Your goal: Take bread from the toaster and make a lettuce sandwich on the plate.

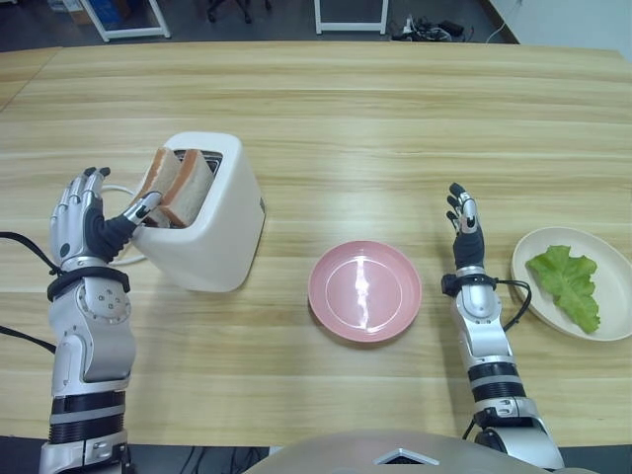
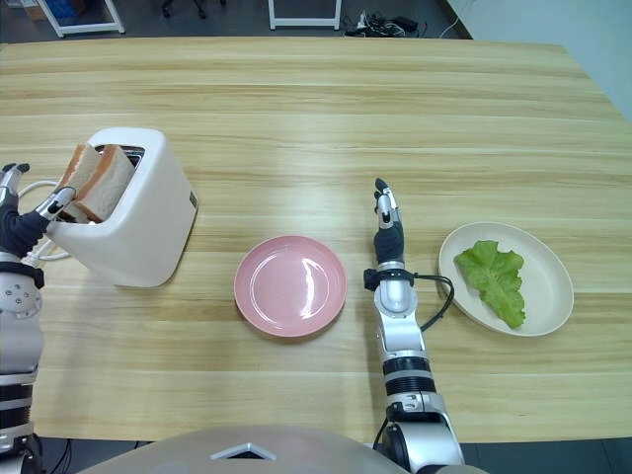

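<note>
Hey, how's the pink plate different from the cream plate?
The pink plate is bare and glossy; the cream plate holds a lettuce leaf. The pink plate lies left of the right hand, the cream plate to its right. Both are round and sit flat on the table.

Light wooden table (image 1: 346,109); dark floor (image 1: 276,25) beyond; white furniture frames (image 1: 351,29); tangled cables (image 1: 430,30).

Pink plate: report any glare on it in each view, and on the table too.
Left eye view: a bright white streak runs down the middle of the plate, and a broad pale sheen lies on the table behind it. Right eye view: the plate's streak looks fainter, and the table's sheen again sits behind the plate.
</note>
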Robot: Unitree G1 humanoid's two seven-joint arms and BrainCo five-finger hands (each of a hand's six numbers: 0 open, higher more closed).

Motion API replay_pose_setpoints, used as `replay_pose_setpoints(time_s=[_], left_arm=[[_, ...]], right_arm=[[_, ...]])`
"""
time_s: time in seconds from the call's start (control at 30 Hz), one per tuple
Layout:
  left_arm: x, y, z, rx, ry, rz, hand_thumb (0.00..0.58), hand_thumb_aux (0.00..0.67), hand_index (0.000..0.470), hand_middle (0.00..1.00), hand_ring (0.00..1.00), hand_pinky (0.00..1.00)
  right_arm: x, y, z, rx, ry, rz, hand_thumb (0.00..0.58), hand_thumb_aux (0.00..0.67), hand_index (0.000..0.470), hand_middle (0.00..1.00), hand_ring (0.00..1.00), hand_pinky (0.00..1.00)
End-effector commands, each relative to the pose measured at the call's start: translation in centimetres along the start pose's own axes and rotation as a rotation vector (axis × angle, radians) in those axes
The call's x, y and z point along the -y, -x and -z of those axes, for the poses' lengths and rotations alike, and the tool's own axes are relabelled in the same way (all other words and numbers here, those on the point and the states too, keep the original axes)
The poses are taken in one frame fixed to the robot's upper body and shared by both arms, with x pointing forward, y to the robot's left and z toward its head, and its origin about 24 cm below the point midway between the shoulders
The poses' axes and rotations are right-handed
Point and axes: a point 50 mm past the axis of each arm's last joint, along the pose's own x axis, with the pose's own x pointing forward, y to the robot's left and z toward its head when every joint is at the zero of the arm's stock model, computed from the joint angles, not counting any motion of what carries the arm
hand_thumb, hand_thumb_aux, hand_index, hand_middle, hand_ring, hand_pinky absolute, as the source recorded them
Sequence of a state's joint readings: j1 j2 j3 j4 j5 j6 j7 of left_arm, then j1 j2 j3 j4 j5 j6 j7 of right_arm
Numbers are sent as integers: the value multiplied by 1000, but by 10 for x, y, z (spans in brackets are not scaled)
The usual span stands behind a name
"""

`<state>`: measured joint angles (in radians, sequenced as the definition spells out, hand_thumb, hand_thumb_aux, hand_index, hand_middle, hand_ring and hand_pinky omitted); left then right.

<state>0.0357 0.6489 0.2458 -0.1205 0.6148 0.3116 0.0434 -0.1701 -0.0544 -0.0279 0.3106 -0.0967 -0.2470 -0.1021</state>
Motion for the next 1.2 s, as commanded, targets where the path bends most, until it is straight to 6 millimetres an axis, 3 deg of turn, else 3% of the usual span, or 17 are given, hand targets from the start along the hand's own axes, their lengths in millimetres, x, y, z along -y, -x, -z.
replay_pose_setpoints(time_s=[0.03,0.07,0.1,0.13,0.17,0.2,0.23,0.37,0.47,0.57,0.87,0.9,0.97,1.13,1.2], left_arm=[[10,4,6,-25,-70,48,0,0,0,0,0,0],[10,5,5,-19,-70,47,75,45,31,0,0,0],[9,6,3,-16,-74,41,466,373,262,0,0,0],[8,6,2,-13,-77,30,574,602,422,0,0,0],[7,6,1,-8,-80,22,580,670,470,63,63,63],[5,7,-1,0,-75,12,580,670,470,439,439,439],[4,7,-2,5,-72,10,580,670,470,514,514,514],[4,9,-8,39,-72,0,580,670,470,529,529,529],[-5,10,-20,133,-104,-107,580,670,470,776,776,776],[-22,11,-36,249,-117,-311,580,670,470,906,906,906],[-66,34,-63,483,-112,-816,580,670,470,922,922,922],[-69,38,-67,529,-61,-834,580,670,470,1000,1000,1000],[-67,46,-81,623,233,-734,580,670,470,1000,1000,1000],[-30,52,-110,682,1028,-173,580,670,470,1000,1000,1000],[-7,56,-122,671,1196,88,580,670,470,1000,1000,1000]], right_arm=[[0,3,2,-18,0,4,0,0,0,0,0,0],[0,3,2,-18,-1,4,0,0,0,0,0,0],[0,3,2,-19,-1,4,0,0,0,0,0,0],[1,4,2,-20,-2,5,0,0,0,0,0,0],[1,4,3,-22,-2,6,0,0,0,0,0,0],[1,4,3,-23,-3,7,0,0,0,0,0,0],[1,5,3,-25,-3,7,0,0,0,0,0,0],[2,6,5,-31,-4,12,0,0,0,0,0,0],[3,6,6,-37,-6,13,0,0,0,0,0,0],[3,6,8,-46,-10,17,0,0,0,0,0,0],[-1,6,11,-59,-19,13,0,0,0,0,0,0],[-1,6,11,-60,-20,14,0,0,0,0,0,0],[-1,7,12,-64,-22,14,0,0,0,0,0,0],[-2,7,12,-68,-26,14,0,0,0,0,0,0],[-2,6,12,-67,-27,11,0,0,0,0,0,0]])
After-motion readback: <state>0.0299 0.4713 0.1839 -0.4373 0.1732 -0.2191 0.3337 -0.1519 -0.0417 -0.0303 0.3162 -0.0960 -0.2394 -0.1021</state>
